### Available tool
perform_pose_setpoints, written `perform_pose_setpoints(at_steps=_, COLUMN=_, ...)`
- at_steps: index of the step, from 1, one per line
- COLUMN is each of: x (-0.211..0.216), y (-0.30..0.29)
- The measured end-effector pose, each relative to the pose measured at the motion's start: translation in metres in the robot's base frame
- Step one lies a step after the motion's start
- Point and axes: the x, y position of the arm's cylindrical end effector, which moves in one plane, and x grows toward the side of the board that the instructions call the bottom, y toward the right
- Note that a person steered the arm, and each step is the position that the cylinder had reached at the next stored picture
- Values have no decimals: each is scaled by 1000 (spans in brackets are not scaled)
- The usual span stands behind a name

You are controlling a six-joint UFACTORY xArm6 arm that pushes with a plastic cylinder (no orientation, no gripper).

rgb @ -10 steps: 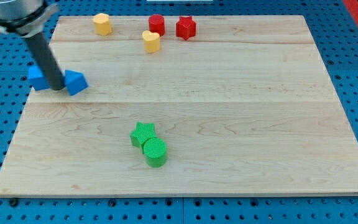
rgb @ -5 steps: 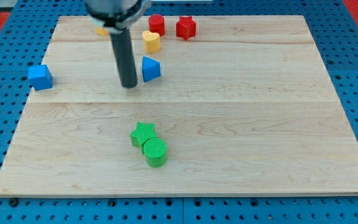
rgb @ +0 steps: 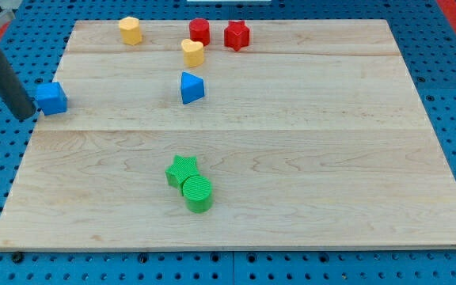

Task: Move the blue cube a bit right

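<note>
**Blue cube at the left edge, tip set just to its left**

The blue cube (rgb: 51,98) is seen close to the worktop's (rgb: 291,182) left edge, in the upper half. It is judged to be a small, light, rigid block that should slide readily on the smooth wood; being pushed rather than held, it is best met square on the middle of its left face, since an off-centre push would likely turn it

My tip (rgb: 25,115) is placed just left of the cube, at or slightly off the worktop's left edge; whether contact is made cannot be told. No gripper is fitted, so no open or closed state can be given

To the cube's right a wide stretch of bare wood is found before the blue triangular block (rgb: 191,87), so a short push rightward is judged unobstructed. Well clear along the top edge are a yellow block (rgb: 131,30), a yellow heart-like block (rgb: 192,52), a red round block (rgb: 200,32) and a red star-like block (rgb: 237,35). A green star (rgb: 182,169) and green cylinder (rgb: 198,192), touching, lie toward the bottom edge
</note>
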Motion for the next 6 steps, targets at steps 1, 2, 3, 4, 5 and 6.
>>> perform_pose_setpoints(at_steps=1, x=-6, y=1)
perform_pose_setpoints(at_steps=2, x=-31, y=3)
perform_pose_setpoints(at_steps=3, x=-38, y=16)
perform_pose_setpoints(at_steps=4, x=-38, y=33)
perform_pose_setpoints(at_steps=5, x=-43, y=27)
perform_pose_setpoints(at_steps=6, x=-48, y=23)
